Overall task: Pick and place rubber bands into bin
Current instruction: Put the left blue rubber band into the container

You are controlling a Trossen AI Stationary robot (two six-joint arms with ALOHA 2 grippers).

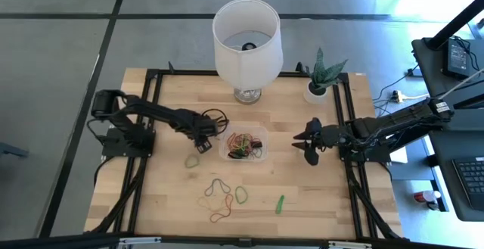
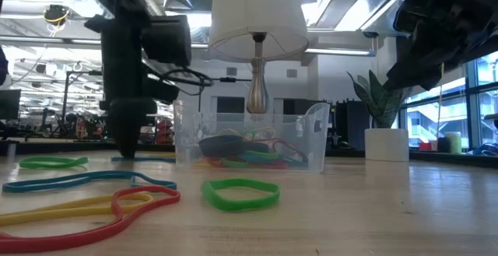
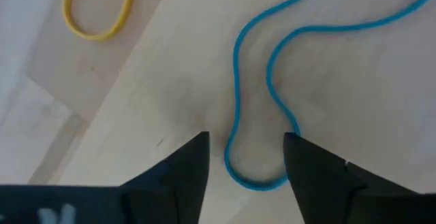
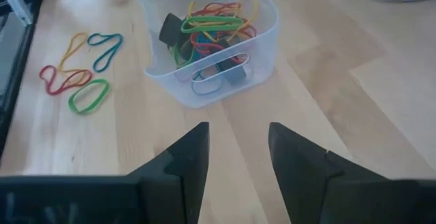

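Note:
The clear bin [image 1: 244,144] stands mid-table with several coloured rubber bands in it [image 4: 204,26]. Just left of it my left gripper [image 1: 203,139] points down at the table, open. Its two fingers [image 3: 197,166] stand on either side of one end of a thin blue rubber band [image 3: 255,176] that lies flat on the wood. I cannot tell whether they touch it. A yellow-green band [image 3: 99,9] lies close by. More loose bands [image 1: 221,197] lie toward the near edge. My right gripper [image 1: 308,144] hovers open to the bin's right, holding nothing [image 4: 238,156].
A white lampshade on a lamp [image 1: 247,41] stands at the far edge behind the bin. A white plant pot [image 1: 318,90] stands at the far right. In the low view, green, red, yellow and blue bands [image 2: 241,194] lie in front of the bin [image 2: 249,135]. Bare wood lies near right.

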